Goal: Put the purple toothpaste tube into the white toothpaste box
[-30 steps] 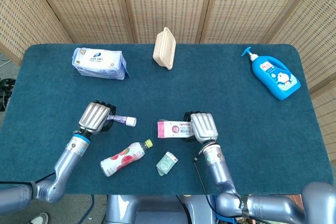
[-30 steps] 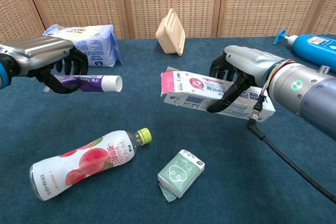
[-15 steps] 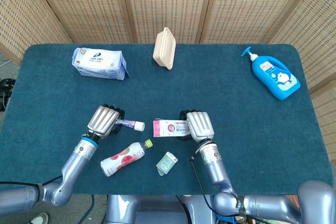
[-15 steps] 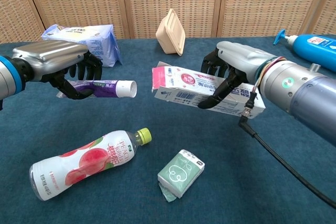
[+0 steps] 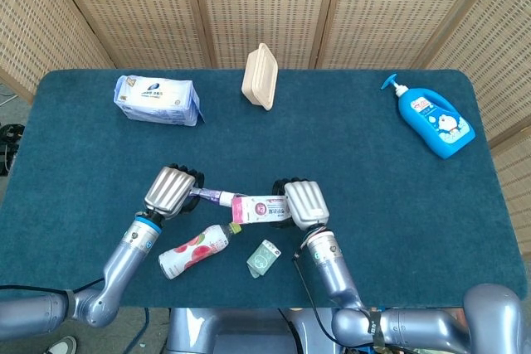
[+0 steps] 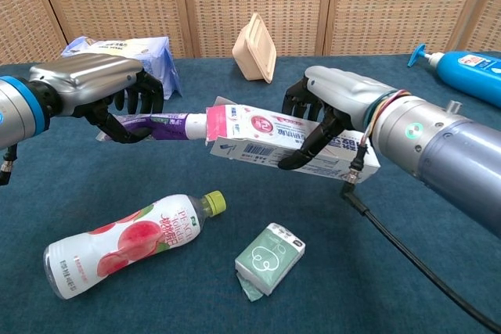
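With the purple toothpaste tube [image 6: 160, 125] gripped in the left robot hand [image 6: 102, 84] and the white toothpaste box [image 6: 286, 141] clasped in the right robot hand [image 6: 333, 103], both above the table [image 6: 438, 271]: keeping tube axis and box axis collinear, feeding slowly. Lying roughly level, cap end pointing right, just meeting or entering the box's open mouth.

The head view is looking steeply down over the whole table [image 5: 83, 230]; the chest view is facing forward, low and close, sharing the table's [image 6: 438, 287] middle.
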You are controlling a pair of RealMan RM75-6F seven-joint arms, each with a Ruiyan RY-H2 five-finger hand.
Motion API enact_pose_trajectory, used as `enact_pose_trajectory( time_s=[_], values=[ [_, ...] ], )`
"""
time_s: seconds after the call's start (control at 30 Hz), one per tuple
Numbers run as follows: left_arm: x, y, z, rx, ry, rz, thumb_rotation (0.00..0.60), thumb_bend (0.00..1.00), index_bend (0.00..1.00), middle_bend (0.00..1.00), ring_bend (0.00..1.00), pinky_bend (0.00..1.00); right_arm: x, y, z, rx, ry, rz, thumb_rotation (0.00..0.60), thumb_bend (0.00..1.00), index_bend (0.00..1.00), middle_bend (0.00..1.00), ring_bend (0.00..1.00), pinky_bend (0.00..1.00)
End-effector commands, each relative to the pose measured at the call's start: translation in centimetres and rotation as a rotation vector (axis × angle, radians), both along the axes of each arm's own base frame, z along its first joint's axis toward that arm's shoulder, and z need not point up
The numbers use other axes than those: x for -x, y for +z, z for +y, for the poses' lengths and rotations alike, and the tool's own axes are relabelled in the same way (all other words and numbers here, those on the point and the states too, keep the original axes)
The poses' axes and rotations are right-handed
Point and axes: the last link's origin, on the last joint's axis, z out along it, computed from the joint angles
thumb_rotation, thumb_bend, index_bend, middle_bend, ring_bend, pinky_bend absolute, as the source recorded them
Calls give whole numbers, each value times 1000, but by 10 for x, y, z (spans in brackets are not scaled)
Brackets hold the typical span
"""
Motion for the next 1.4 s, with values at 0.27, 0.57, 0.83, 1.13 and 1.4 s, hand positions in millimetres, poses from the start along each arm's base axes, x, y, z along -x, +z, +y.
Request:
enact_pose_trajectory(
  time_s=[0.27,0.57,0.83,1.13,1.4],
  values=[
    [-9,-2,-6,20,-16,-11,600,544,763,590,441,405,2,-5,0,-5,-8,4,600,100,577,497,411,432],
    [-23,2,-8,25,-39,52,600,545,763,590,441,405,1,-11,2,-16,-5,-3,600,101,577,497,411,432],
    [-41,13,-8,25,-30,197,600,544,763,591,443,405,-3,-15,5,-23,5,-3,600,101,577,497,411,432],
    [-60,13,-11,32,-32,238,600,544,764,592,445,405,-6,-18,7,-25,13,-4,600,99,577,497,411,432],
    [-76,12,-18,31,-66,220,600,545,763,594,449,407,-4,-21,9,-34,7,-2,600,99,578,497,411,432]
  ],
)
